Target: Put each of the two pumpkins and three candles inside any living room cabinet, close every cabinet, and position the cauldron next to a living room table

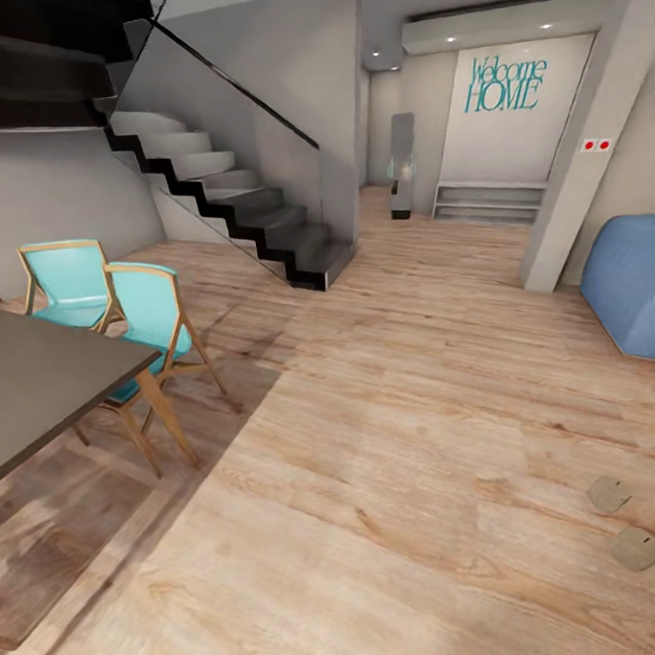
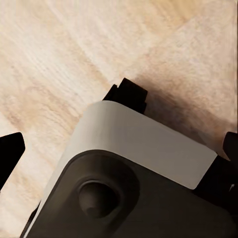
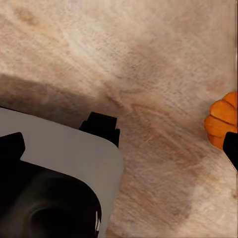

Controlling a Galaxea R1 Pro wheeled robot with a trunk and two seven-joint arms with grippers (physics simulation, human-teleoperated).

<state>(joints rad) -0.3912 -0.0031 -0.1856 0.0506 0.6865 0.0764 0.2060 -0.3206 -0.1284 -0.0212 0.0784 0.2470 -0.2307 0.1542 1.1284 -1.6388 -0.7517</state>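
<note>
R gripper [image 3: 121,148]: fingers wide apart, nothing btwn them, so open and empty. It points down at the floor [image 3: 148,64] beside the robot's grey base [image 3: 59,148]. A pumpkin [image 3: 223,121] shows at the pic's edge, just by one fingertip. It looks to be lying on the floor, not gripped, and is half cut off, so can't tell more.

L gripper [image 2: 120,151]: same, fingers spread, empty, over bare floor next to the base.

Head view: open wood floor ahead, stairs [image 1: 234,198] at left-centre, dark dining table [image 1: 42,381] w/ turquoise chairs [image 1: 149,313] near left, blue beanbag [image 1: 632,283] at right. No cabinet in sight.

Step, prob.: getting lined up on that pumpkin.

To do it well:
- Turn or shift the base so the pumpkin sits btwn the R fingers, not at the edge.
- Keep the fingers spread till they straddle it, then come down straight. It's round, so a side nudge will likely roll it off.
- Grip across the widest part, below the stem.
- Keep wide of the chairs when turning.
</note>
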